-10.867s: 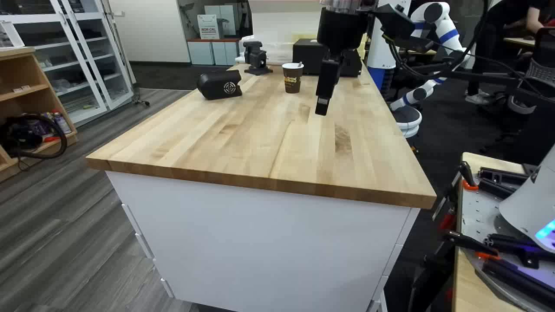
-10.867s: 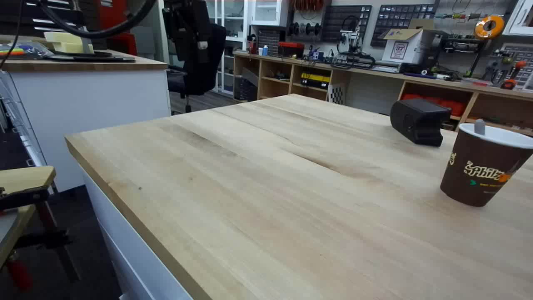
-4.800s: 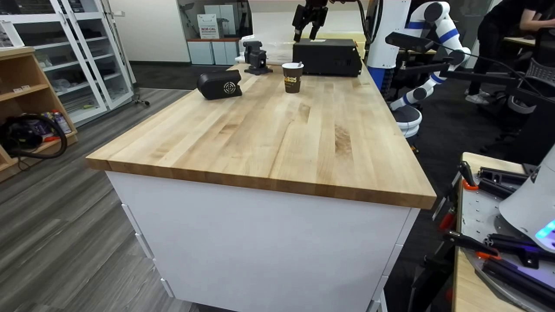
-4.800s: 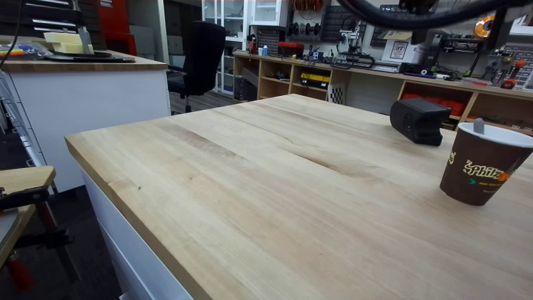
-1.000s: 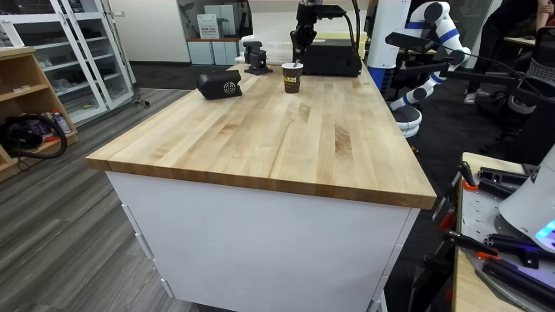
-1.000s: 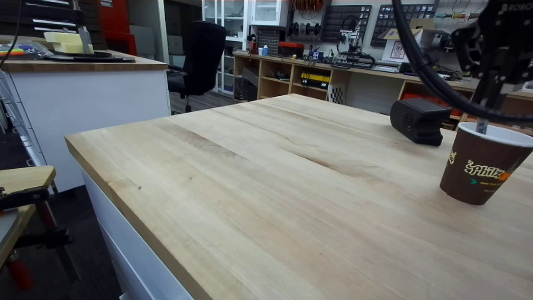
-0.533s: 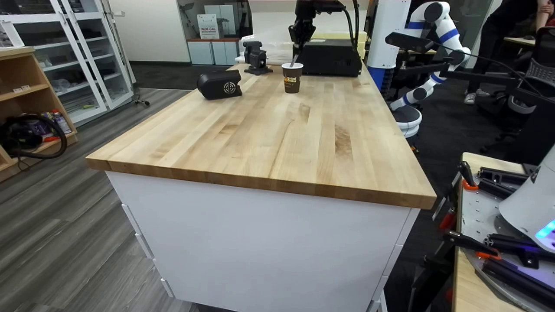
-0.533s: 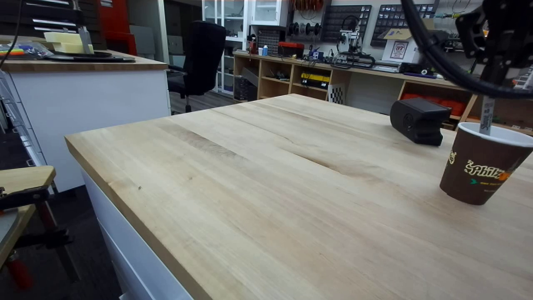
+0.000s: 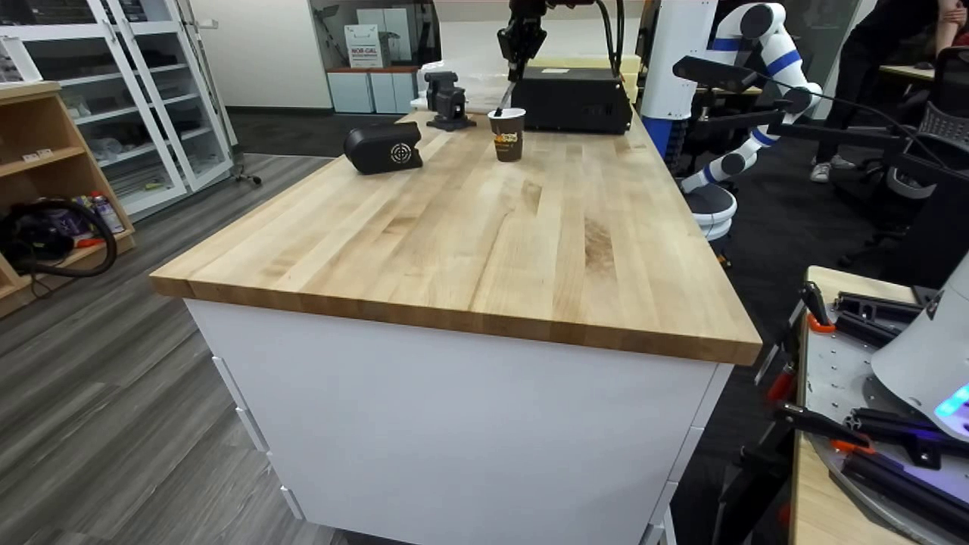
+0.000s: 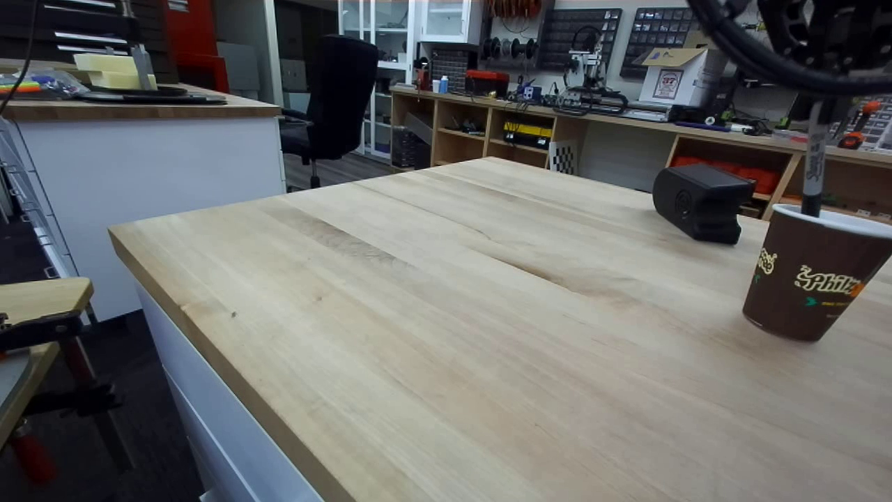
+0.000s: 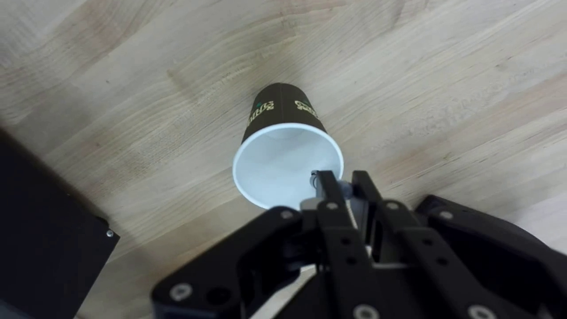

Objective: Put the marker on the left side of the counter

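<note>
- Marker [image 10: 815, 157] held by clenched gripper [image 11: 343, 180], lower end at mouth of Philz paper cup [image 10: 812, 275].
- Step: prob. extraction, nearly done.
- Next: lift-out to be finished, then L side of butcher-block counter [image 10: 418, 314] reached.

The marker [image 10: 814, 164], thin, with a grey printed barrel and black lower section, is held nearly upright at the upper right of an exterior view, both ends hidden there. The counter [image 9: 469, 227], pale jointed planks over a white base, spans the middle of both exterior views.
</note>
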You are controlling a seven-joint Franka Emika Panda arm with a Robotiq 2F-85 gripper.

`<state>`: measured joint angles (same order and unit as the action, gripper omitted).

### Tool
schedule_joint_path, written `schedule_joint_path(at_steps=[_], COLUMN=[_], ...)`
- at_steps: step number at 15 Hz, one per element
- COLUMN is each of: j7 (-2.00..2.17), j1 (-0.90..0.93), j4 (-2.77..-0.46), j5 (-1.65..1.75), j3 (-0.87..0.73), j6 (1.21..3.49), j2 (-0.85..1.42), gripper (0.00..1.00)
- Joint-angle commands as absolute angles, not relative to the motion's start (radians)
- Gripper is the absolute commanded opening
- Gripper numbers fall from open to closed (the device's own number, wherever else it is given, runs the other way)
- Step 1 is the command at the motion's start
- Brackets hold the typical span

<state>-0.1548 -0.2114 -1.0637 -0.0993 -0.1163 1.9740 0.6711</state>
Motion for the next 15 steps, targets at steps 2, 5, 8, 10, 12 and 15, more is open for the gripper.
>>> schedule_joint_path(at_steps=[2, 5, 8, 10, 12, 15], j7=[-0.105, -0.091, -0.075, -0.069, -0.069, -0.074], j1=[-0.183, -0.170, -0.157, -0.145, -0.129, -0.095], j4=[-1.120, -1.149, -1.190, -1.235, -1.287, -1.414], j5=[-0.070, -0.058, -0.045, -0.039, -0.038, -0.033], j3=[-0.133, -0.139, -0.141, -0.136, -0.131, -0.125], j6=[1.955, 1.965, 1.989, 2.021, 2.067, 2.191], j2=[0.596, 0.561, 0.517, 0.473, 0.426, 0.325], gripper=[0.03, 0.03, 0.03, 0.03, 0.03, 0.03])
